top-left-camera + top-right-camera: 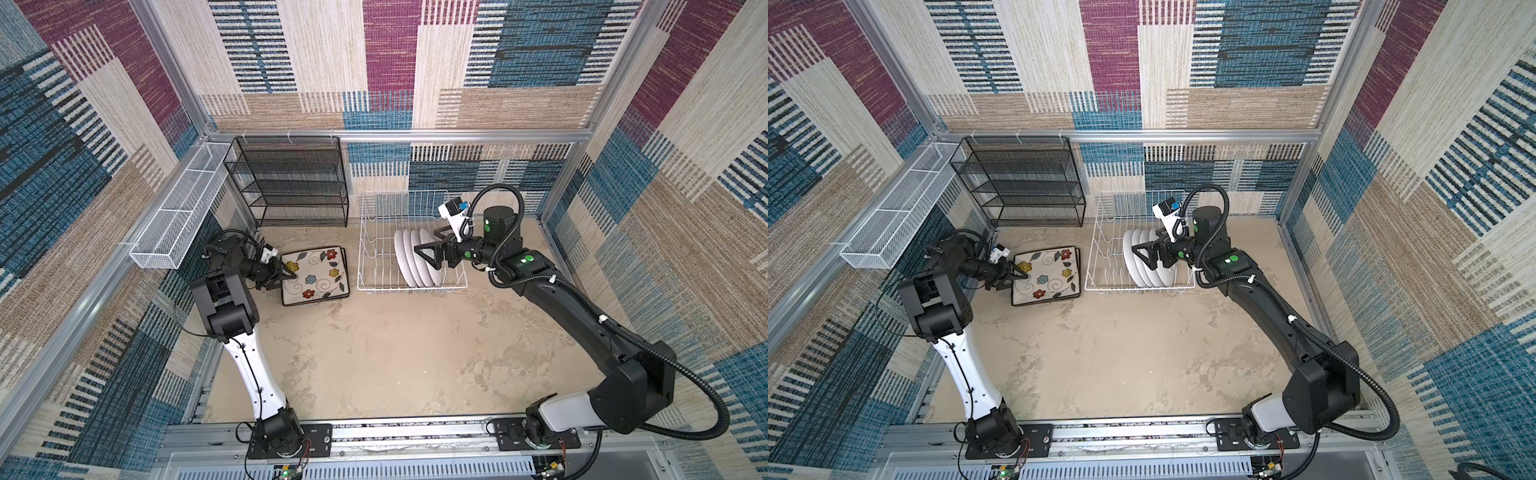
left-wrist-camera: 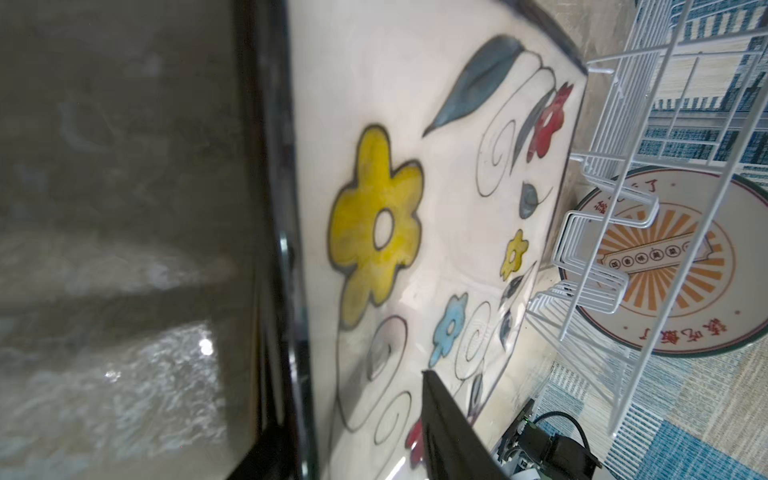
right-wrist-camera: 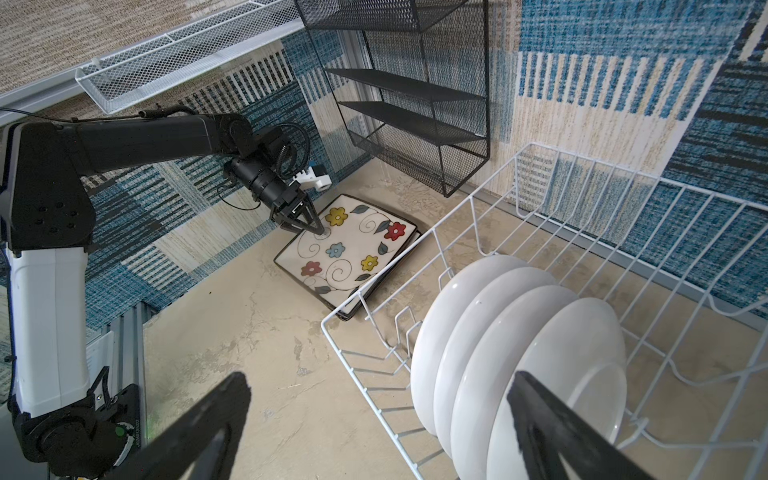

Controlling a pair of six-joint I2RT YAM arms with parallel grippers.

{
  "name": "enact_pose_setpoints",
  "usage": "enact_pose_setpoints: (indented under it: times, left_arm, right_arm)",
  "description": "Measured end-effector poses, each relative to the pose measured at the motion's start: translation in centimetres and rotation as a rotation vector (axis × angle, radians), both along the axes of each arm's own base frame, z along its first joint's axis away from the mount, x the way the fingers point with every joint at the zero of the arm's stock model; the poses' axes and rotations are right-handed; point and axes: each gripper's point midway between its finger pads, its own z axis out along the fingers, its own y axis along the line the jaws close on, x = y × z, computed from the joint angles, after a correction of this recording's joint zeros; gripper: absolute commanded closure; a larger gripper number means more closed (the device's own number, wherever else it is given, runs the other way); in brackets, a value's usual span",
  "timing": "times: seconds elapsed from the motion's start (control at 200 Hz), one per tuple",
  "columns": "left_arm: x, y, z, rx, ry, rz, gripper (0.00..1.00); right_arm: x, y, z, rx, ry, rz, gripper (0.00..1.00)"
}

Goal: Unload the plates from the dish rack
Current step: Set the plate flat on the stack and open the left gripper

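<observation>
White round plates (image 1: 409, 262) stand in the rack (image 1: 376, 249) at twelve o'clock, our right gripper (image 1: 424, 240) spread wide beside them. Square plates (image 1: 320, 270) lie stacked at ten o'clock, and we cannot tell whether our left gripper (image 1: 291, 275) pinches them.

The uppermost square plate (image 1: 314, 275) is seen cream, black-edged, strewn with yellow, red and blue flowers — the round plates (image 1: 409, 259) white-backed, the dish rack (image 1: 400, 289) white wire.

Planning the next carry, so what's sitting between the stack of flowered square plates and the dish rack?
Nothing. Only a narrow strip of bare tabletop separates the square plates from the dish rack, as both top views show.
</observation>
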Motion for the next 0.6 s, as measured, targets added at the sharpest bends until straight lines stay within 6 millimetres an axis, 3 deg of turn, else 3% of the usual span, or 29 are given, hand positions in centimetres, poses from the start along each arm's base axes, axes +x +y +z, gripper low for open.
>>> enact_pose_setpoints:
  times: [0.316,0.441,0.601]
  left_arm:
    - [-0.1,0.7,0.5,0.044,0.007,0.012,0.48]
    - [-0.3,1.8,0.7,0.119,0.017,0.023,0.45]
    - [-0.4,2.4,2.7,0.166,-0.004,0.055,0.41]
  right_arm:
    - [-0.2,-0.2,0.0,-0.002,-0.001,-0.005,0.01]
    - [-0.2,-0.2,-0.2,-0.003,0.001,-0.005,0.01]
    - [-0.4,-0.3,-0.4,-0.004,0.001,-0.008,0.01]
